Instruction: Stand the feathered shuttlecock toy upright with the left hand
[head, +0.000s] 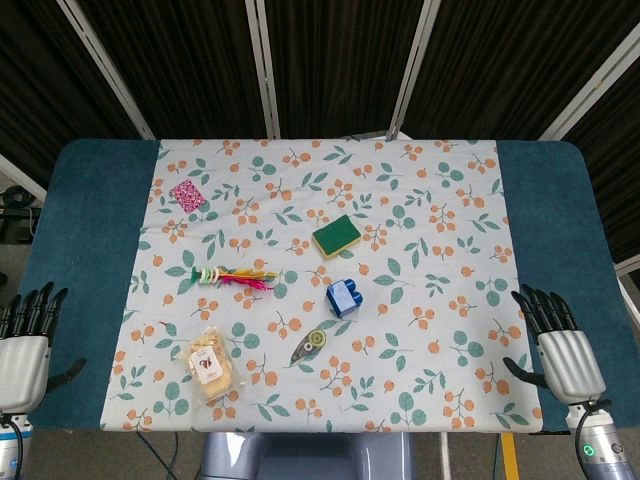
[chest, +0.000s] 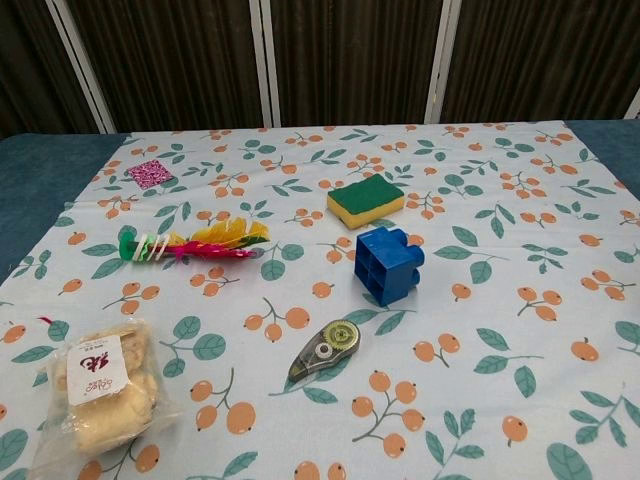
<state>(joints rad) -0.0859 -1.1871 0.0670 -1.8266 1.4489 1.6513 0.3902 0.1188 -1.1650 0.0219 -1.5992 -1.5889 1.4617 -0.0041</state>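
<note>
The feathered shuttlecock toy (head: 230, 275) (chest: 192, 243) lies on its side on the patterned cloth, its green and white disc base toward the left and its yellow and pink feathers pointing right. My left hand (head: 25, 345) hovers at the table's near left edge, fingers spread and holding nothing, well to the left of the toy. My right hand (head: 560, 345) is at the near right edge, also spread and empty. Neither hand shows in the chest view.
A bagged snack (head: 208, 365) (chest: 100, 385) lies near the front, close to the toy. A correction tape dispenser (head: 308, 345) (chest: 325, 350), a blue block (head: 343, 298) (chest: 388, 264), a green-yellow sponge (head: 336, 236) (chest: 365, 200) and a pink square (head: 187, 195) (chest: 151, 173) are spread over the cloth.
</note>
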